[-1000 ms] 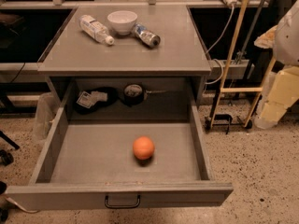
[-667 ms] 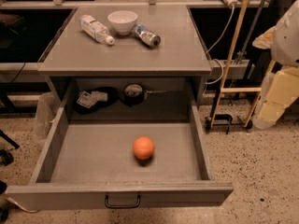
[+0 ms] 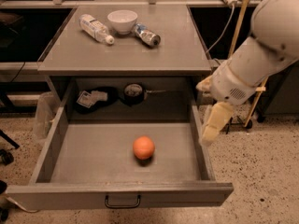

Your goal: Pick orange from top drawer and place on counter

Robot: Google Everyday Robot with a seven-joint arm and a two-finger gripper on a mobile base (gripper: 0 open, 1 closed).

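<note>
The orange (image 3: 143,147) lies on the grey floor of the open top drawer (image 3: 88,157), a little right of its middle. The drawer's dark handle (image 3: 122,202) shows at the front. The counter (image 3: 140,55) is the grey cabinet top above the drawer. My white arm (image 3: 261,50) reaches in from the upper right. My cream-coloured gripper (image 3: 212,122) hangs just outside the drawer's right wall, to the right of the orange and above its level, and holds nothing I can see.
On the counter's far part stand a white bowl (image 3: 122,20), a lying clear bottle (image 3: 96,28) and a lying silver-and-blue can (image 3: 146,35). Dark objects (image 3: 112,96) sit in the recess behind the drawer. A wooden pole and cables (image 3: 236,27) stand to the right.
My arm has swung in from the right edge toward the drawer's right wall and the gripper hangs lower. The orange has not moved.
</note>
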